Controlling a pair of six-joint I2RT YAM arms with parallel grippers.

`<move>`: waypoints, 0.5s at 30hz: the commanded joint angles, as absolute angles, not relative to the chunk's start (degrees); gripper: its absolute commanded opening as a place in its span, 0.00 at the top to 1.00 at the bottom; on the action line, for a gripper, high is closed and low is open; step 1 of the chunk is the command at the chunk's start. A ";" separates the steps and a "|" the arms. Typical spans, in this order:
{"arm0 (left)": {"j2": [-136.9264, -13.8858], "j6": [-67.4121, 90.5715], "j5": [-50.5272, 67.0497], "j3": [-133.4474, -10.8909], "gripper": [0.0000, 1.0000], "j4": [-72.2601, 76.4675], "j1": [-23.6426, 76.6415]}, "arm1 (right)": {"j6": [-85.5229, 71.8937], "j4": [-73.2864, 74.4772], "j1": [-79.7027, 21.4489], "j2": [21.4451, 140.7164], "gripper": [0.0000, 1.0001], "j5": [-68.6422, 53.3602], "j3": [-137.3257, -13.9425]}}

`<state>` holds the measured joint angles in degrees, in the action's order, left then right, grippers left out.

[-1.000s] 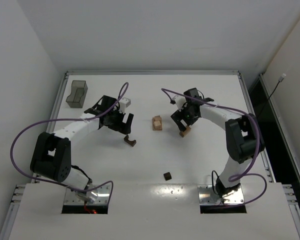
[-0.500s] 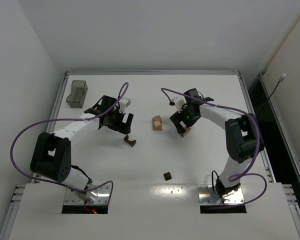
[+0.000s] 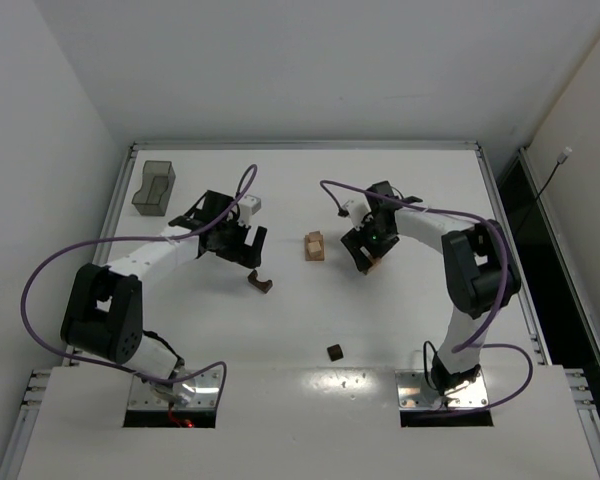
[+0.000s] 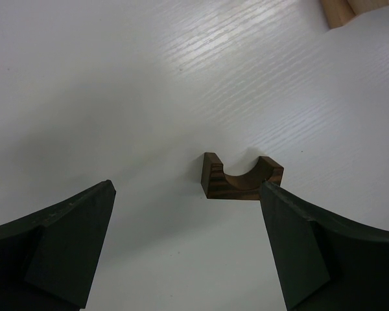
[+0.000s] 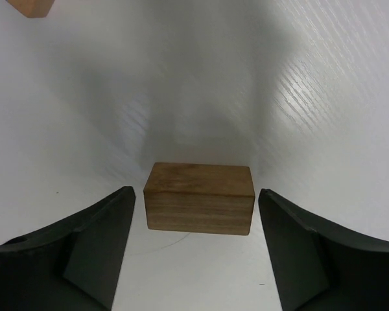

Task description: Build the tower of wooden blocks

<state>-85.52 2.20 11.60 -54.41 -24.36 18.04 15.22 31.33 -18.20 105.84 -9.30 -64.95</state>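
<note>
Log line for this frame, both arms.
left pincer open over notched dark block | right pincer open astride tan block, untouched | stack standing apart

We find the cuboid block (image 5: 200, 206) lying on the tabletop (image 5: 324, 78) in the gap at the tips of the right fingers (image 5: 91, 240), apart from both, with the wood block tower (image 5: 31, 6) ahead and to their left. The notched block (image 4: 241, 176) lies ahead of the left fingers (image 4: 58, 240), nearer the right one, with the tower farther ahead to their right. From above, the small cube (image 3: 334, 351) lies well past both sets of fingertips toward the arm bases, and the bin (image 3: 154, 188) sits ahead of the left fingers, off to their left.
</note>
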 commanded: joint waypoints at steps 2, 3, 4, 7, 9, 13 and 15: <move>-85.69 2.29 11.69 -56.60 0.09 -23.73 18.19 | 15.82 30.23 -18.02 106.00 0.42 -8.88 -66.53; -85.69 2.29 11.69 -56.60 0.09 -23.73 18.19 | 15.82 30.23 -18.02 106.00 0.49 -8.88 -66.53; -85.69 2.29 11.69 -56.60 0.09 -23.73 18.19 | 15.82 30.93 -18.02 106.00 0.56 -8.88 -66.53; -85.69 2.29 11.16 -56.60 0.09 -23.73 18.19 | 16.96 32.94 -18.02 104.86 0.96 -10.36 -67.76; -85.69 2.29 11.16 -56.60 0.09 -23.73 18.19 | 18.45 35.14 -18.02 104.85 1.00 -11.42 -70.29; -85.69 2.81 11.16 -56.60 0.09 -23.73 18.19 | 24.24 41.82 -18.02 104.33 1.00 -15.02 -77.41; -85.69 2.81 11.16 -56.60 0.09 -23.73 18.19 | 28.55 45.69 -18.02 104.33 1.00 -16.25 -83.21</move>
<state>-85.54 2.24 11.16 -54.59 -24.36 18.04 21.47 41.34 -18.17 106.00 -11.94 -75.07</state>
